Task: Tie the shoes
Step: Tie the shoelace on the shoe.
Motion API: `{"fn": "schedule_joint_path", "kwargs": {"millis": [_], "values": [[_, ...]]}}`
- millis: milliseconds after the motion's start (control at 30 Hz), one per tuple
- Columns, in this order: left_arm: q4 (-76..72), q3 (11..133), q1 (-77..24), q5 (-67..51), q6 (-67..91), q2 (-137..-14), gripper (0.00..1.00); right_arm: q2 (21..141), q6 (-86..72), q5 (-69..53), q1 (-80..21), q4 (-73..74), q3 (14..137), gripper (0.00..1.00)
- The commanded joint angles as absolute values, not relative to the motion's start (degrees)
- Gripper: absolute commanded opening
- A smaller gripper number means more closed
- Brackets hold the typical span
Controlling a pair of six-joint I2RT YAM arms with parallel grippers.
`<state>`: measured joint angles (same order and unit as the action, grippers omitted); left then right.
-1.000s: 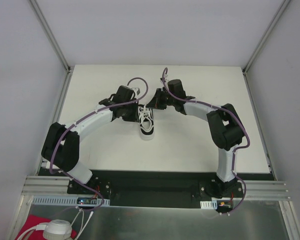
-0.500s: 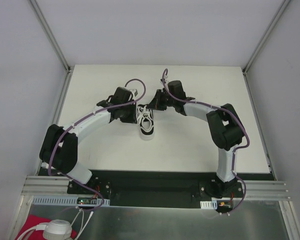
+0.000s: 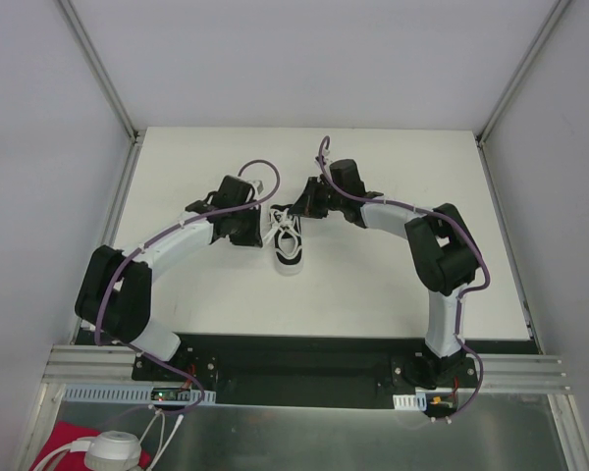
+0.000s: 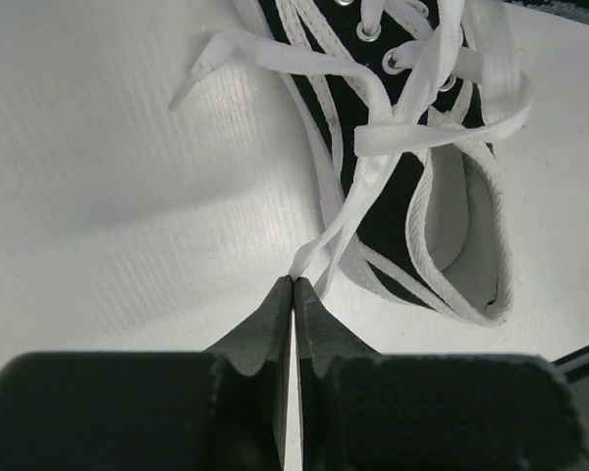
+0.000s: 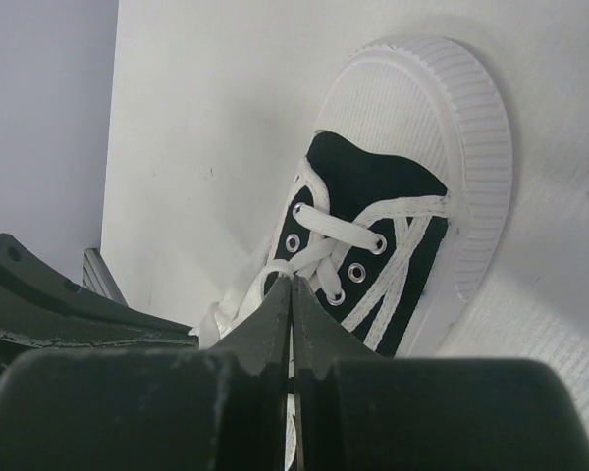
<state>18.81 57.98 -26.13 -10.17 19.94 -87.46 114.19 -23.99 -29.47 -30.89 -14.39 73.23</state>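
Note:
The shoe (image 3: 289,247), a small black sneaker with white sole and toe rim, lies mid-table with its toe away from the arm bases. My left gripper (image 3: 259,228) sits just left of its heel end. In the left wrist view its jaws (image 4: 292,281) are shut on a white lace (image 4: 365,177) that runs taut up to the shoe (image 4: 402,211). My right gripper (image 3: 296,209) is at the toe end of the lacing from the right. Its jaws (image 5: 292,281) are shut on a lace loop (image 5: 258,287) by the eyelets of the shoe (image 5: 398,186).
The white table (image 3: 393,285) is boxed in by grey walls and aluminium posts (image 3: 128,132). The left gripper's black body (image 5: 49,304) shows close beside the right one. A loose lace end (image 4: 201,69) lies flat on the table.
My left gripper has drawn leftward away from the shoe, pulling its lace out. The right gripper and the shoe have barely shifted.

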Motion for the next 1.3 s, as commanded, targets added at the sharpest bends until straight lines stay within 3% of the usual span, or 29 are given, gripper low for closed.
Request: {"fn": "schedule_joint_path", "kwargs": {"millis": [0, 1267], "values": [[19.34, 56.52, -25.31, -10.02, 18.46, -84.03, 0.00, 114.17, -24.70, -30.41, -30.85, -16.70, 73.30, 0.01], [19.34, 51.68, -21.01, -9.84, 18.20, -79.54, 0.00, 112.41, -26.46, -29.09, -29.09, -20.13, 69.87, 0.01]]}}
